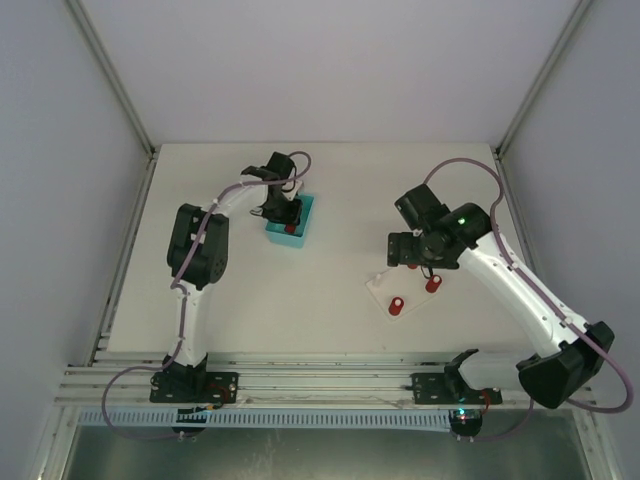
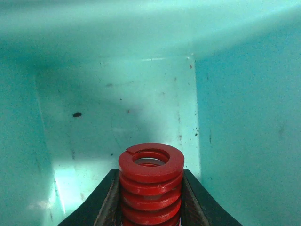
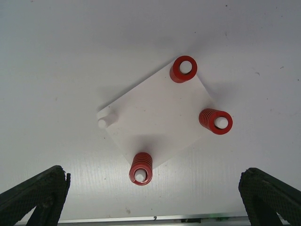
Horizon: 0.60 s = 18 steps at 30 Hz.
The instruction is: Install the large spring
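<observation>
Mid-pick, by the look of it. Pinching a red metal coil spring (image 2: pixel 151 162) between the two black fingers (image 2: pixel 106 202) of the left hand (image 2: pixel 150 202), down inside the teal plastic bin (image 2: pixel 244 117), well apart from the white square peg plate (image 3: pixel 155 117), on its left-arm side. Gripped across the coils, axis tilted well over, bore facing sideways, so probably not ready to drop straight over a peg without reorienting. Cannot tell whether resting on the bin floor or lifted off it. Hovering above the plate with the right hand (image 1: pixel 405 252), spread wide and holding nothing; likely parked there to keep the wrist camera on the plate, or to steady the plate at insertion. Lying flat on the white counter (image 1: pixel 330 180), that plate, skewed to the counter's near edge. Carrying red springs (image 3: pixel 216 121) on three of the plate's corner pegs; showing only a bare white peg (image 3: pixel 102 123) at the fourth corner, so presumably the target. Hard to judge from these views whether the held spring is larger than those three. Next, as a guess: lift clear of the bin walls, carry across to the plate, line the bore up over the bare peg, lower, let go. Risks: snagging on the close bin walls on the way out; nudging a light, unfixed plate sideways if lowered off-axis.
</observation>
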Motion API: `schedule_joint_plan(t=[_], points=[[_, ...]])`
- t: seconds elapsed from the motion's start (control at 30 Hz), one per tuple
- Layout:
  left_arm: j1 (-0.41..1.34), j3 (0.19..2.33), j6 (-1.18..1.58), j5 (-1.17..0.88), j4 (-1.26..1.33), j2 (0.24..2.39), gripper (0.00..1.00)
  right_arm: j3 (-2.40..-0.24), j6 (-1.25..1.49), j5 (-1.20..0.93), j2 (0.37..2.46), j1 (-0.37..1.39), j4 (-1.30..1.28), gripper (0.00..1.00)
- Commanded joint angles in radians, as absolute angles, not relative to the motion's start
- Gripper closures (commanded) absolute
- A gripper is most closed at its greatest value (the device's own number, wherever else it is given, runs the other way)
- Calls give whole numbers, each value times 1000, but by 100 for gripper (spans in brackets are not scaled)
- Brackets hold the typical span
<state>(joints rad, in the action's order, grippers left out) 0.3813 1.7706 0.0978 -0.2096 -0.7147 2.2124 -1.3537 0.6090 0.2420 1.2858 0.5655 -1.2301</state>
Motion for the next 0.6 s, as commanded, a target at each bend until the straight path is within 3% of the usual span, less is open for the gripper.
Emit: schedule_joint_plan(t=[0.0, 0.3, 0.57], points=[[377, 1825, 89, -200, -729, 2174, 91, -1352, 605, 255, 1265, 558, -1244, 0], [376, 1829, 91, -217, -695, 2066, 93, -1400, 578, 201, 1282, 516, -1218, 1], [390, 1674, 58, -279, -463, 1890, 93, -1545, 535, 40, 1351, 436, -1205, 0]])
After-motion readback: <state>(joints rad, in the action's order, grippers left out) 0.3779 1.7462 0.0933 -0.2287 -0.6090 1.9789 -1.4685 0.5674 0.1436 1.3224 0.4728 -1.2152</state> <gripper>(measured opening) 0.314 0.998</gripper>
